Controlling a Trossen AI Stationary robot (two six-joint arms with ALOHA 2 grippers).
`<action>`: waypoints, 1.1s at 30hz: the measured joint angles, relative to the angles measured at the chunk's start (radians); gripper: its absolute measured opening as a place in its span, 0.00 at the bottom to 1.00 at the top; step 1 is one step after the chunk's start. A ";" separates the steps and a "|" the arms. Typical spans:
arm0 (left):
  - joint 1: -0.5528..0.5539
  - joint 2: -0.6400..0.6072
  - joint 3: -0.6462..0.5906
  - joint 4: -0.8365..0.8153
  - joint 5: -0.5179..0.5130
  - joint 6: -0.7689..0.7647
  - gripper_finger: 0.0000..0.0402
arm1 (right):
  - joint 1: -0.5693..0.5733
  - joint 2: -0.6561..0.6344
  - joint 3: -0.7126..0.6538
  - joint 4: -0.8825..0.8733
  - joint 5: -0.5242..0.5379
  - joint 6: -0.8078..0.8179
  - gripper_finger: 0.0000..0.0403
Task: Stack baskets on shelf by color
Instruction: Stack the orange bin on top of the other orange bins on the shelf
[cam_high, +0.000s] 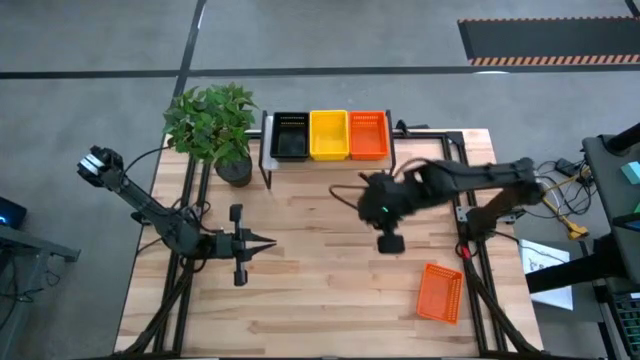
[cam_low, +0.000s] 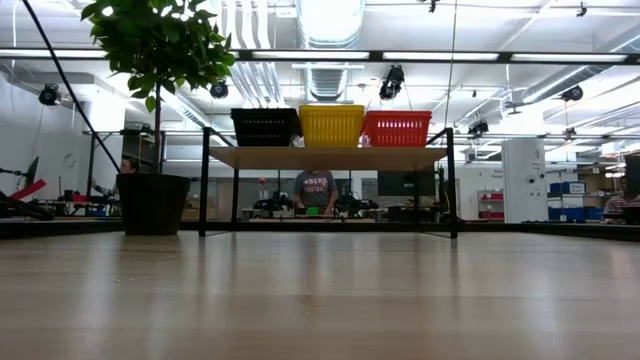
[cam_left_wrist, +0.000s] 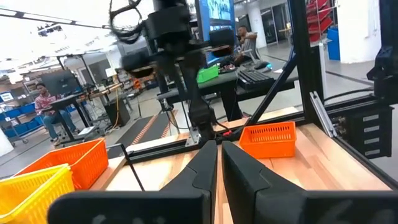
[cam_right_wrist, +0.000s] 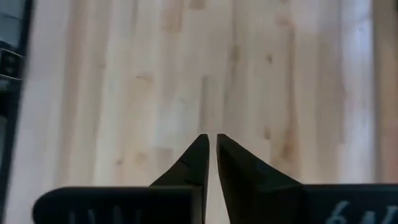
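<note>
On the shelf (cam_high: 400, 130) at the table's far edge, a black basket (cam_high: 290, 136), a yellow basket (cam_high: 329, 135) and an orange basket (cam_high: 368, 135) stand side by side; the low view shows them on its wooden top (cam_low: 325, 158). Another orange basket (cam_high: 440, 292) lies on the table near the right front, also seen in the left wrist view (cam_left_wrist: 268, 138). My right gripper (cam_right_wrist: 211, 138) hangs shut and slanting down over bare table near the middle (cam_high: 355, 200), holding nothing. My left gripper (cam_high: 268, 243) is level, shut and empty, at the left (cam_left_wrist: 217, 149).
A potted plant (cam_high: 215, 125) stands left of the shelf, at the table's far left. Black frame rails (cam_high: 470, 250) run along the table's sides. Bare wood lies between the two grippers. A person (cam_low: 315, 190) sits in the room beyond the shelf.
</note>
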 joint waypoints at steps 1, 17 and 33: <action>0.000 0.000 0.000 -0.003 0.000 0.000 0.02 | 0.026 -0.027 -0.049 0.041 0.014 0.022 0.05; 0.002 0.013 0.004 0.078 0.000 -0.035 0.02 | 0.356 -0.281 -0.595 0.333 0.090 0.415 0.03; 0.002 0.225 0.013 0.411 0.001 0.008 0.02 | 0.737 -0.287 -0.804 0.420 0.063 0.985 0.03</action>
